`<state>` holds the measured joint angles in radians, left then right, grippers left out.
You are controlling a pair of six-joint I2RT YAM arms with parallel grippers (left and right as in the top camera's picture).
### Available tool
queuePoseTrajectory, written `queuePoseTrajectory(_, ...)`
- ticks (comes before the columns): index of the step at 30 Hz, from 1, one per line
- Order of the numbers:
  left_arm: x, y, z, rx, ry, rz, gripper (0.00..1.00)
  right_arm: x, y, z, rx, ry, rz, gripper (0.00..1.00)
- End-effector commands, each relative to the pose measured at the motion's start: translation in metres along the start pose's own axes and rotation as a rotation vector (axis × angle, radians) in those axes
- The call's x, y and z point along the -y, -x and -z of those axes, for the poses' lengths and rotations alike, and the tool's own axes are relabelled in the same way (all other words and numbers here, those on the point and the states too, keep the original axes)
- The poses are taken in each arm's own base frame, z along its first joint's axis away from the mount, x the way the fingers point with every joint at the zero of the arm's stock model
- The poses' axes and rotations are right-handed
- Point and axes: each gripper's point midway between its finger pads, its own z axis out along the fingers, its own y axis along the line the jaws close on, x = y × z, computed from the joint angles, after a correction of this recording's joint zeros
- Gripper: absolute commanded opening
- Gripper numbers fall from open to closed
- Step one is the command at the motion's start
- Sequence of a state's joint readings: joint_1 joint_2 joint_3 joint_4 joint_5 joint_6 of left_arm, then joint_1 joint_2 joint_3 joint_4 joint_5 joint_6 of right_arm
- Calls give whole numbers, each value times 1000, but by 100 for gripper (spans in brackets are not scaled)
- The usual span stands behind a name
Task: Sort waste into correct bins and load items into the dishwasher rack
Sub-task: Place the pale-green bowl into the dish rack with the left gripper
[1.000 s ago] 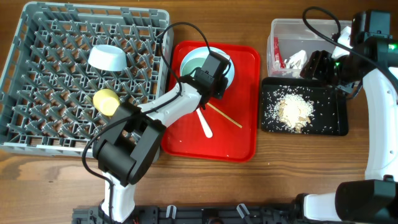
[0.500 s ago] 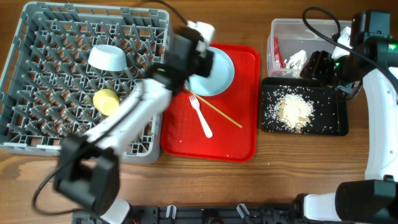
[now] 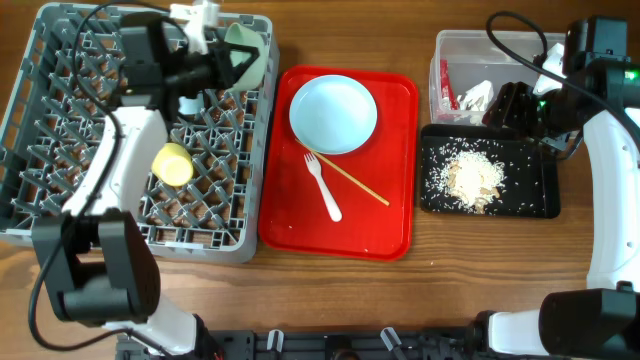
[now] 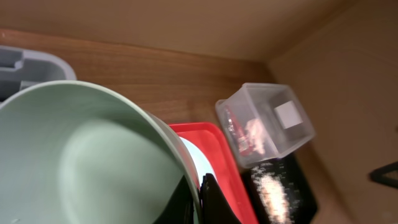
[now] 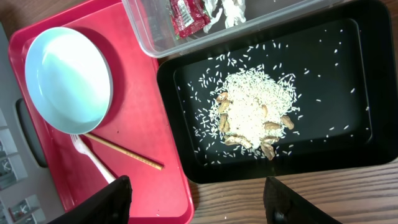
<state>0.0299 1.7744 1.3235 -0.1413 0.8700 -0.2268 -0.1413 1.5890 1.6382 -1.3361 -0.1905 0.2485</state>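
- left gripper [image 3: 226,62]: clamped on the rim of one mint bowl [image 3: 248,55]. the left wrist view shows the dark fingers [image 4: 210,200] pinching the bowl's edge.
- that bowl is tilted on edge above the far right corner of the rack [image 3: 40,170].
- one yellow cup [image 3: 172,163] lies among the pegs in the middle of the rack, nearer than the left arm.
- a pale shape under the left arm may be another bowl; i cannot tell.
- one red tray [image 3: 380,215] sits just right of the rack. it carries three things:
  - one round plate [image 3: 333,113] at its far end
  - one white fork [image 3: 323,188] near the middle
  - one wooden chopstick [image 3: 358,184], lying aslant, just beside the fork's tines
- two bins stand at the right of the table [image 3: 470,270], touching each other: one clear tub [image 3: 500,45] farther off, one black tray [image 3: 535,195] nearer.
- the tub holds one red wrapper [image 3: 446,92] and one white tissue [image 3: 476,95], side by side.
- the black tray holds one heap of rice [image 3: 475,178] with loose grains scattered round it; the right wrist view shows a few brown bits in the heap.
- right gripper [image 3: 510,103]: fingers spread wide with nothing between them, above where the tub meets the black tray.
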Motion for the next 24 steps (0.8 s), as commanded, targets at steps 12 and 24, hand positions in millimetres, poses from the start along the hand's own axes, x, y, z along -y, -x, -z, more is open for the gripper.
queuePoseTrajectory(12,-6,4,18,-10,-167,98,4,-3,3,7,21,18,14,68)
queuePoseTrajectory(24,-56,14,-11,77,-120,188,4,-3,2,7,15,17,12,68)
